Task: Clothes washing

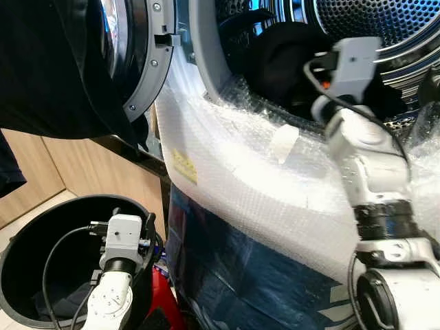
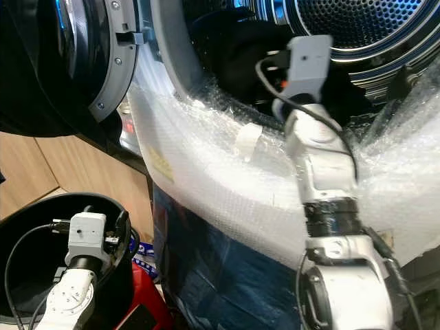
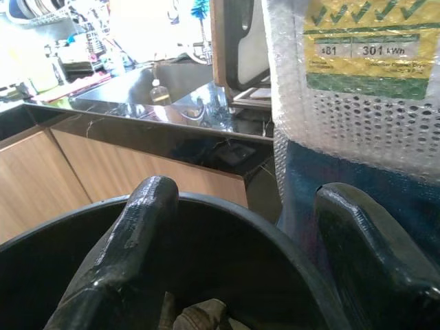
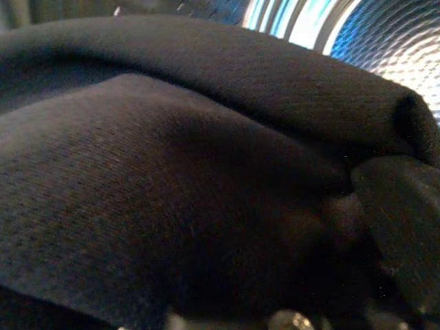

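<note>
I am in a home kitchen that doubles as a laundry corner: a front-loading washing machine (image 1: 227, 199) still swathed in clear bubble wrap, its yellow energy label (image 3: 371, 45) showing through, stands with its round door (image 1: 141, 55) swung open on a perforated steel drum (image 1: 385, 27). Just beside the machine run light wooden base cabinets (image 3: 103, 168) under a glossy black stone countertop (image 3: 172, 120). Farther along that countertop from the machine I make out a small bottle (image 3: 159, 91) and cluttered dishes (image 3: 48, 55).
</note>
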{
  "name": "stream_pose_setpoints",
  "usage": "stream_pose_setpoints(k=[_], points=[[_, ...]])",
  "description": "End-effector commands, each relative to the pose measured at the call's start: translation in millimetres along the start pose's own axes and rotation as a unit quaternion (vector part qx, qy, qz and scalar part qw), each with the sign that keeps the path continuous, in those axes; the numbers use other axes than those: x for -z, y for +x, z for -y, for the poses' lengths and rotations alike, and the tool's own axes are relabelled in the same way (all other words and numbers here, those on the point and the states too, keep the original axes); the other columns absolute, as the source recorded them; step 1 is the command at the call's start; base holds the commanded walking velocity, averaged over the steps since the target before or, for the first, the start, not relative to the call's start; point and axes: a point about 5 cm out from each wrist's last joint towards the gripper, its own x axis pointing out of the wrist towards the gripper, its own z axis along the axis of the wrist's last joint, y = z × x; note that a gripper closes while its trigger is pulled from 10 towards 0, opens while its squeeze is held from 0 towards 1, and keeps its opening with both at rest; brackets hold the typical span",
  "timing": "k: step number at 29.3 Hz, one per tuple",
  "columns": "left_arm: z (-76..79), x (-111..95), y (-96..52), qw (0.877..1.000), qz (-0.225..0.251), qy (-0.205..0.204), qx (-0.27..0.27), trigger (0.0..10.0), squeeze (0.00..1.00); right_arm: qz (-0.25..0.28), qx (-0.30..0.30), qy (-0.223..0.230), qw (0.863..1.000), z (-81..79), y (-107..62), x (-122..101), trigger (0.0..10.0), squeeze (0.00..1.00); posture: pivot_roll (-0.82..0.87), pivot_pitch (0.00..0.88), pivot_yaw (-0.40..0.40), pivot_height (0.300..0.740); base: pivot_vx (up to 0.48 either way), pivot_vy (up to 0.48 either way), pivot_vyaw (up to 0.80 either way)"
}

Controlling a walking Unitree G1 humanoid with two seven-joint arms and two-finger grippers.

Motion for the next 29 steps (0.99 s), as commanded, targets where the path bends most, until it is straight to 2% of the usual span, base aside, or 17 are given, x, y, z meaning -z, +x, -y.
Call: stream_pose_setpoints(k=[1, 6, 9, 12, 14, 16, 17, 18, 19, 20, 21, 22, 23, 26, 27, 28, 29], points=[[3.4, -4.7, 1.3, 1.000, 0.009, 0.008, 0.014, 10.0, 0.00, 0.017, -0.004, 0.001, 1.000, 3.6, -7.3, -8.2, 10.0, 1.00, 0.09, 0.000, -0.076, 0.740, 0.000, 0.000, 0.00], [3.1, -6.4, 3.4, 1.000, 0.011, 0.008, 0.016, 10.0, 0.00, -0.003, 0.005, -0.019, 1.000, 6.7, -24.0, -8.8, 10.0, 1.00, 0.08, 0.000, -0.073, 0.740, 0.000, 0.000, 0.00], [3.9, -6.3, 3.9, 1.000, 0.011, 0.008, 0.018, 10.0, 0.00, 0.003, -0.006, -0.012, 1.000, 3.2, -25.0, -8.7, 10.0, 1.00, 0.08, 0.000, -0.073, 0.740, 0.000, 0.000, 0.00], [5.8, -7.3, 4.8, 1.000, 0.012, 0.007, 0.021, 10.0, 0.00, 0.020, -0.078, -0.007, 0.997, -17.1, -19.4, -10.4, 10.0, 1.00, 0.08, 0.000, -0.071, 0.740, 0.000, 0.000, 0.00], [6.5, -10.1, 5.2, 1.000, 0.016, 0.006, 0.020, 10.0, 0.00, 0.064, -0.136, -0.008, 0.989, -36.2, -9.9, -24.5, 10.0, 1.00, 0.10, 0.000, -0.077, 0.740, 0.000, 0.000, 0.00], [6.6, -11.0, 5.2, 1.000, 0.017, 0.005, 0.019, 10.0, 0.00, 0.072, -0.152, -0.007, 0.986, -40.1, -7.5, -29.7, 10.0, 1.00, 0.11, 0.000, -0.081, 0.740, 0.000, 0.000, 0.00], [6.5, -11.2, 4.6, 1.000, 0.017, 0.005, 0.018, 10.0, 0.00, 0.078, -0.164, -0.003, 0.983, -42.8, -4.6, -33.1, 10.0, 0.20, 0.11, 0.000, -0.084, 0.740, 0.000, 0.000, 0.00], [6.1, -11.3, 3.6, 1.000, 0.017, 0.005, 0.017, 10.0, 0.00, 0.083, -0.190, 0.007, 0.978, -47.7, -0.8, -37.0, 10.0, 0.00, 0.11, 0.002, -0.086, 0.740, 0.000, 0.000, 0.00], [6.1, -11.3, 3.6, 1.000, 0.017, 0.005, 0.017, 10.0, 0.00, 0.083, -0.190, 0.007, 0.978, -47.7, -0.8, -37.0, 10.0, 0.00, 0.11, 0.002, -0.086, 0.740, 0.000, 0.000, 0.00], [5.6, -11.1, 3.3, 1.000, 0.016, 0.005, 0.015, 10.0, 0.00, 0.086, -0.208, 0.008, 0.974, -50.9, 1.4, -39.0, 10.0, 0.00, 0.11, 0.004, -0.085, 0.740, 0.000, 0.000, 0.00], [5.4, -10.5, 3.8, 1.000, 0.015, 0.005, 0.013, 10.0, 0.00, 0.079, -0.256, 0.012, 0.963, -57.8, 6.9, -40.5, 10.0, 0.00, 0.11, 0.003, -0.086, 0.740, 0.000, 0.000, 0.00], [5.4, -10.5, 3.8, 1.000, 0.015, 0.005, 0.013, 10.0, 0.00, 0.079, -0.256, 0.012, 0.963, -57.8, 6.9, -40.5, 10.0, 0.00, 0.11, 0.003, -0.086, 0.740, 0.000, 0.000, 0.00], [6.1, -10.4, 4.9, 1.000, 0.015, 0.006, 0.014, 10.0, 0.00, 0.088, -0.316, -0.008, 0.945, -64.8, 9.8, -42.6, 10.0, 0.00, 0.12, 0.006, -0.090, 0.740, 0.000, 0.000, 0.00], [6.7, -11.2, 6.2, 1.000, 0.017, 0.005, 0.013, 10.0, 0.00, 0.087, -0.338, -0.020, 0.937, -63.8, 16.7, -42.3, 10.0, 0.00, 0.13, 0.004, -0.100, 0.740, 0.000, 0.000, 0.00], [5.8, -13.9, 7.5, 1.000, 0.021, 0.003, 0.007, 10.0, 0.00, 0.059, -0.281, -0.017, 0.958, -49.6, 34.2, -42.3, 10.0, 0.00, 0.13, 0.005, -0.106, 0.740, 0.000, 0.000, 0.00], [5.1, -14.7, 7.7, 1.000, 0.021, 0.002, 0.004, 10.0, 0.00, 0.049, -0.252, -0.020, 0.966, -42.9, 40.6, -43.3, 10.0, 0.00, 0.14, 0.010, -0.107, 0.740, 0.000, 0.000, 0.00], [5.0, -14.2, 7.8, 1.000, 0.018, 0.001, 0.002, 10.0, 0.00, 0.040, -0.206, -0.042, 0.977, -32.9, 47.9, -45.5, 10.0, 0.00, 0.14, 0.011, -0.102, 0.740, 0.000, 0.000, 0.00]])
